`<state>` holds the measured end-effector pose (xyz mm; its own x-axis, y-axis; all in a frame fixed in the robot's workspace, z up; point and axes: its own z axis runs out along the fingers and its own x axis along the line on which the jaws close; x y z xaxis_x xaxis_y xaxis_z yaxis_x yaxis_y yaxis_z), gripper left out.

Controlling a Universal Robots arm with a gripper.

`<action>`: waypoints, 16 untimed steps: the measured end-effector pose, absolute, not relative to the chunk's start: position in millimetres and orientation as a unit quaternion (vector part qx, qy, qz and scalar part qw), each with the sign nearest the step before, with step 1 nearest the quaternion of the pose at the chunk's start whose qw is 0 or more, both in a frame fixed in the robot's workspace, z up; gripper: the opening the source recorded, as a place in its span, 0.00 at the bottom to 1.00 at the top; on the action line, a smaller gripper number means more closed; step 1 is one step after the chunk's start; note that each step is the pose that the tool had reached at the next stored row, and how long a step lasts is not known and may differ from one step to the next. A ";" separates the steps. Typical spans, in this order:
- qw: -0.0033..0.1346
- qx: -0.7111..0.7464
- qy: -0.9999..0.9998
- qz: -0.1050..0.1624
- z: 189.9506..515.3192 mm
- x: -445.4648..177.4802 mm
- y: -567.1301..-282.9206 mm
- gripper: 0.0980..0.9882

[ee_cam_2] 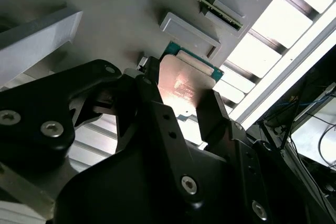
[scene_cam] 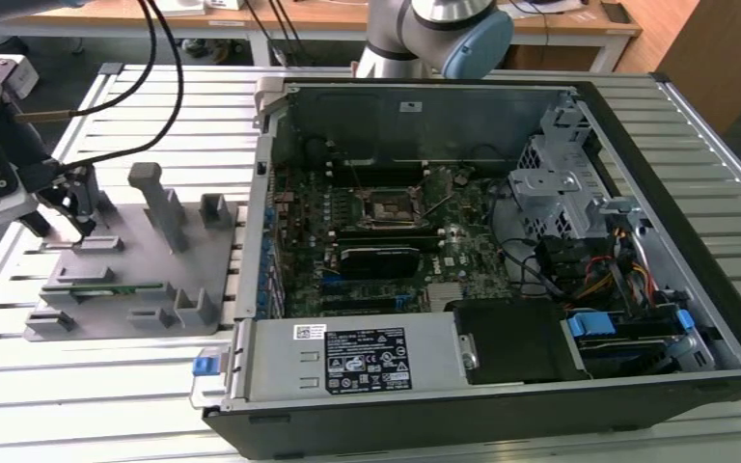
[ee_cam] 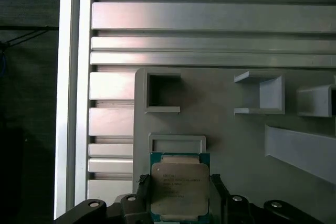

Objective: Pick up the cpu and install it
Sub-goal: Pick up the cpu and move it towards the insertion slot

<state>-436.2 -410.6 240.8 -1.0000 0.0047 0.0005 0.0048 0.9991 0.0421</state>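
Observation:
The cpu (ee_cam: pixel 179 187), a small square chip with a shiny silver top and a thin green edge, sits between my gripper's (ee_cam: pixel 179 195) two black fingers. Both wrist views show the fingers pressed against opposite sides of the cpu (ee_cam_2: pixel 185 85), so the gripper (ee_cam_2: pixel 181 95) is shut on it. Whether the chip is clear of the grey fixture plate (scene_cam: pixel 139 256) below it, I cannot tell. In the exterior view the gripper (scene_cam: pixel 65 220) hangs over the far corner of that plate on the exterior view's left. The black socket (scene_cam: pixel 384 205) lies in the motherboard inside the open computer case.
The fixture plate carries upright grey posts (scene_cam: pixel 161 203) and a long green memory stick (scene_cam: pixel 103 287). The open computer case (scene_cam: pixel 679 289) stands to the exterior view's right on a slatted aluminium table (scene_cam: pixel 151 106). Cables (scene_cam: pixel 151 58) run to the arm.

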 end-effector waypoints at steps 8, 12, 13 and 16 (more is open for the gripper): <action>0.000 -0.002 -1.000 -0.021 245.9 -436.2 -410.6 0.48; 0.000 -0.002 -1.000 -0.021 250.7 -436.2 -410.6 0.48; 0.000 -0.002 -1.000 -0.021 251.9 -436.2 -410.6 0.48; 0.000 -0.002 -1.000 -0.021 257.1 -436.2 -410.6 0.48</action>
